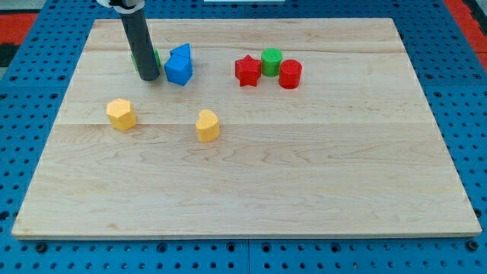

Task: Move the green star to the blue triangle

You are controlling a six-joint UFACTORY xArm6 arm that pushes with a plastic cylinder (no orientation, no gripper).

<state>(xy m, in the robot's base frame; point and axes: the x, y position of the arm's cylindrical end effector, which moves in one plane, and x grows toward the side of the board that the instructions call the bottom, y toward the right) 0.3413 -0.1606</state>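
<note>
Visible portion of arm limited to a single straight rod (pixel 140 42), cylindrical, smooth, uniformly dark grey to black, matte finish with a faint lighter sheen down one side. Constant thickness along the whole visible length. Lower end, my tip (pixel 148 78), cut blunt and flat, same dark colour, no pad or cap discernible. At the view's top edge, a pale, whitish-grey collar or mounting piece (pixel 120 3) around the rod's upper end, mostly cropped. No cables, screws, labels or markings made out on the rod surface. Remainder of arm outside the frame.
</note>
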